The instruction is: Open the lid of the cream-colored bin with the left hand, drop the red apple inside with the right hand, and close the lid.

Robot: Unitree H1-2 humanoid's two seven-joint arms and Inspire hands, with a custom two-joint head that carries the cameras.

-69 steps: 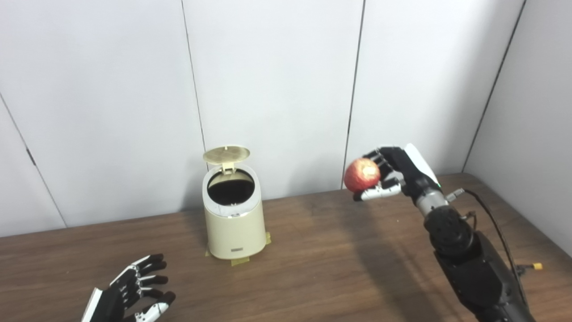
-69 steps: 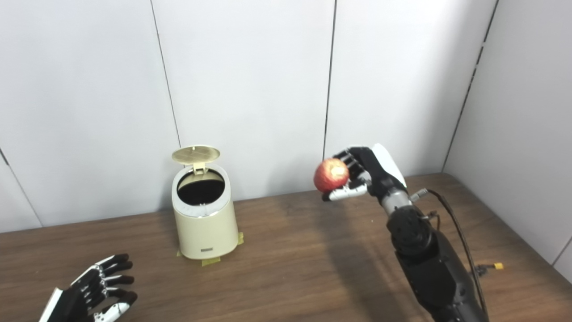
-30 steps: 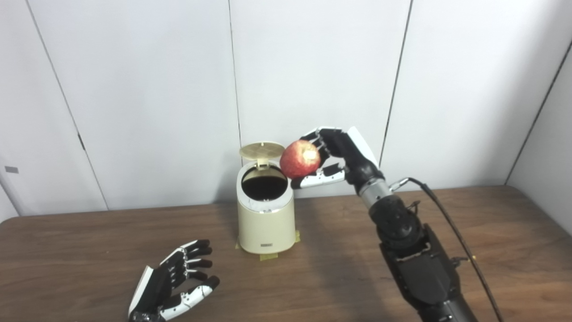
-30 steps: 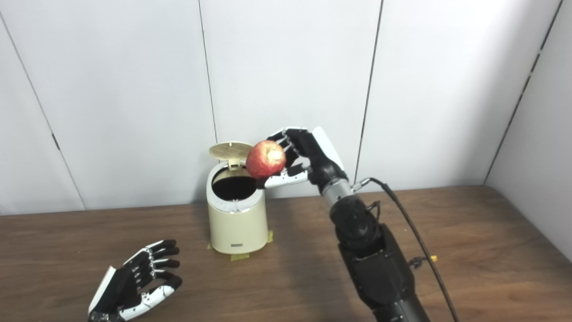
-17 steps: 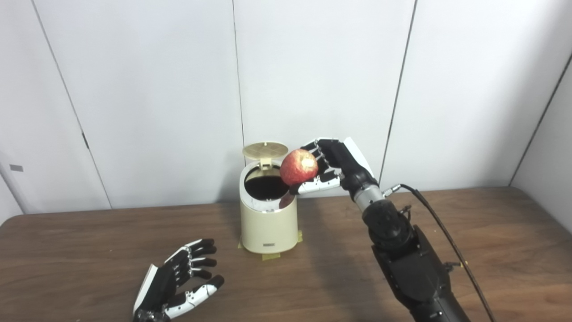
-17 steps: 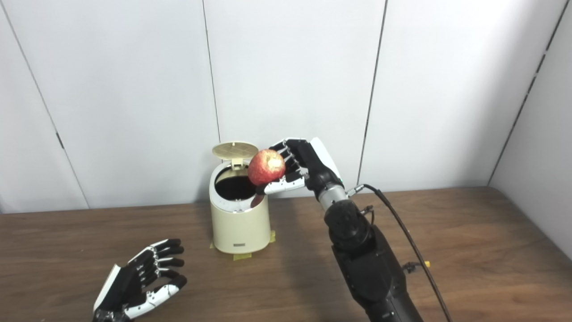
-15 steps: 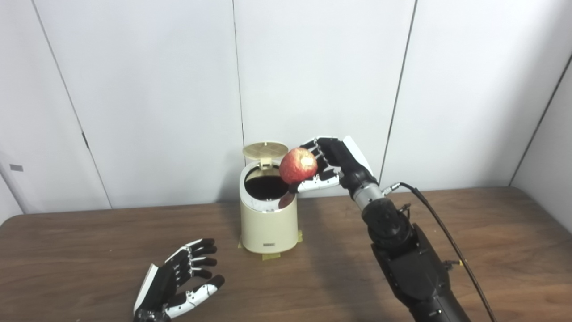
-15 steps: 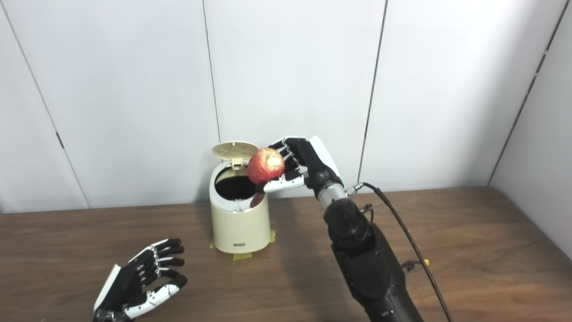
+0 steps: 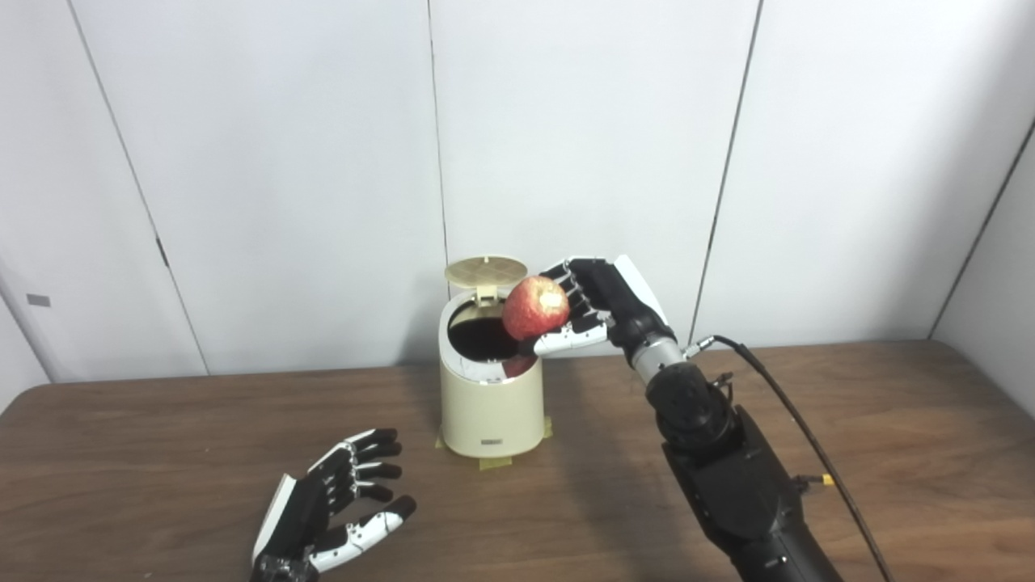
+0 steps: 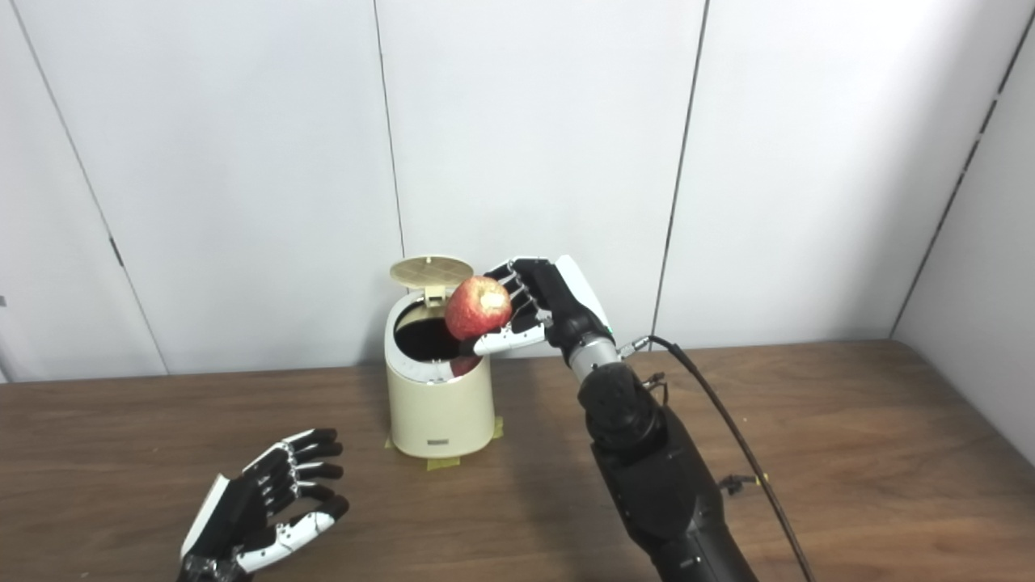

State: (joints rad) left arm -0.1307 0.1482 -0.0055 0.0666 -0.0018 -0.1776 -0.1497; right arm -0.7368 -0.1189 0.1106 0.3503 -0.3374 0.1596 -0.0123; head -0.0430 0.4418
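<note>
**A:** Where does the red apple (image 9: 535, 308) sit against the mouth of the cream-colored bin (image 9: 491, 396)?

**B:** Just right of frame centre. The right hand (image 9: 594, 303) has its fingers (image 9: 576, 284) curled over the apple's far side and its thumb (image 9: 562, 340) under it, so the fruit is pinched between them. The apple overlaps the right rim of the dark opening (image 9: 479, 335); a red reflection shows on the shiny inner rim below it. Whether it hangs fully over the hole or partly over the rim cannot be told from either eye view.

**A:** And the lid?

**B:** The lid (image 9: 485, 272) stands raised on its hinge at the back of the bin, just left of the apple and at about the same height. The opening lies down and to the left of the fruit.

**A:** So the drop turns on that offset.

**B:** Likely. A release here might clip the right rim; a little more travel toward frame left looks safer, without knocking the lid.

**A:** The other hand?

**B:** The left hand (image 9: 333, 509) is low in the lower left of the frame, over the brown table (image 9: 889, 420), fingers spread, holding nothing, well apart from the bin. The right hand is far nearer to it.
</note>
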